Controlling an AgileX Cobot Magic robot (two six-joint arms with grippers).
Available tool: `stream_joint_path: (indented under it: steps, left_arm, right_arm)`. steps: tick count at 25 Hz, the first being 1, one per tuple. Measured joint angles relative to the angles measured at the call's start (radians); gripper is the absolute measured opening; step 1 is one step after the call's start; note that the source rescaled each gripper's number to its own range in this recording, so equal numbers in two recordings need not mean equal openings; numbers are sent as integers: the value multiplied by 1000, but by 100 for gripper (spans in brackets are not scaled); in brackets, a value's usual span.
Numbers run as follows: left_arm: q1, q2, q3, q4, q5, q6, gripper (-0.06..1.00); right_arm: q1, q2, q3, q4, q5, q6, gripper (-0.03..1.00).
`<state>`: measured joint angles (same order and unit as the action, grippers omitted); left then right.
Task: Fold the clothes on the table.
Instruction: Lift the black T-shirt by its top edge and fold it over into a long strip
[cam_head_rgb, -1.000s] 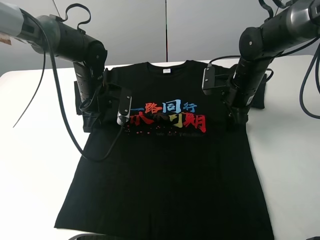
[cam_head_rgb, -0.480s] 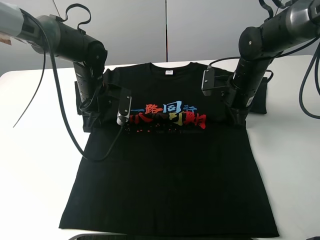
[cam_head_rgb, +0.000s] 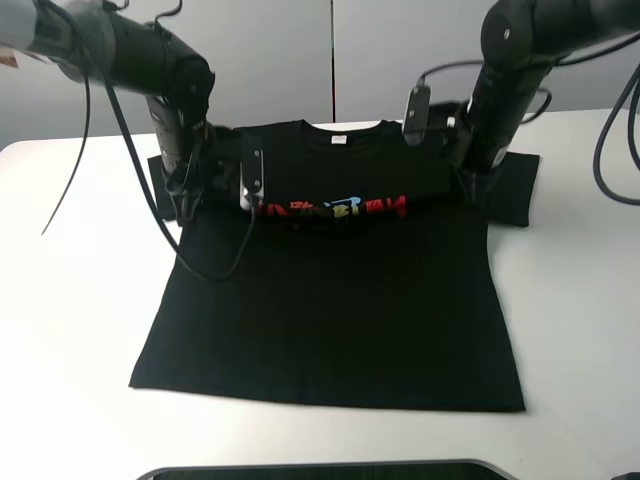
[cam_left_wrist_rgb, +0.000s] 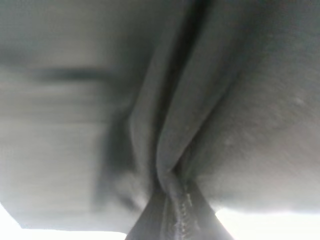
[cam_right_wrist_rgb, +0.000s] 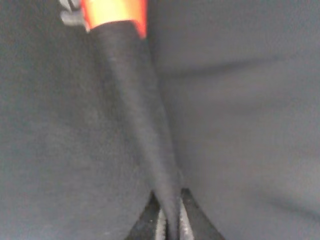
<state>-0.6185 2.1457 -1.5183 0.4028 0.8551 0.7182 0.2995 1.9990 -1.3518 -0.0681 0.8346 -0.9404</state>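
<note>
So the left pincer (cam_left_wrist_rgb: 169, 202) is clamped on a pinched-up ridge of shirt (cam_head_rgb: 330, 310), probably so the chest can be lifted and carried over for a fold. Same deal at the right pincer (cam_right_wrist_rgb: 170, 220), closed tight on cloth. The shirt's spread mid-desk (cam_head_rgb: 70, 300), black, hem flat, print (cam_head_rgb: 335, 208) scrunched into a thin band.

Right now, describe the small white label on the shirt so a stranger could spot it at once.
On the white table lies a black T-shirt. At its collar, on the far edge, sits a small label. It is the shirt's only white mark; the print below it is red, blue and yellow.
</note>
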Motion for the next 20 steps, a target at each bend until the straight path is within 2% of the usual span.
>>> stream_joint_path:
  steps: [3, 5, 7, 10, 13, 15, 18, 20]
  left_arm:
    - [0, -77, -147, 11, -5, -26, 0]
    - [0, -131, -226, 11, -5, -32, 0]
    - [0, -189, -286, 11, 8, -32, 0]
    - [0, -269, -321, 21, 81, -34, 0]
    - [0, -321, -321, -18, 233, -34, 0]
    - [0, -340, -311, -77, 323, -30, 0]
    - [2, -370, -214, -245, 344, -7, 0]
    - [-6, -389, -92, -307, 351, 9, 0]
  right_arm:
    - [0, -93, -165, -107, 45, 37, 0]
    - [0, -155, -266, -139, 76, 61, 0]
    - [0, -211, -346, -125, 122, 70, 0]
    - [0, -290, -377, -68, 234, 84, 0]
    - [0, -329, -362, 18, 351, 116, 0]
    - [0, -337, -311, 115, 371, 123, 0]
    - [0, -339, -158, 273, 376, 110, 0]
    - [0, -339, -23, 337, 381, 87, 0]
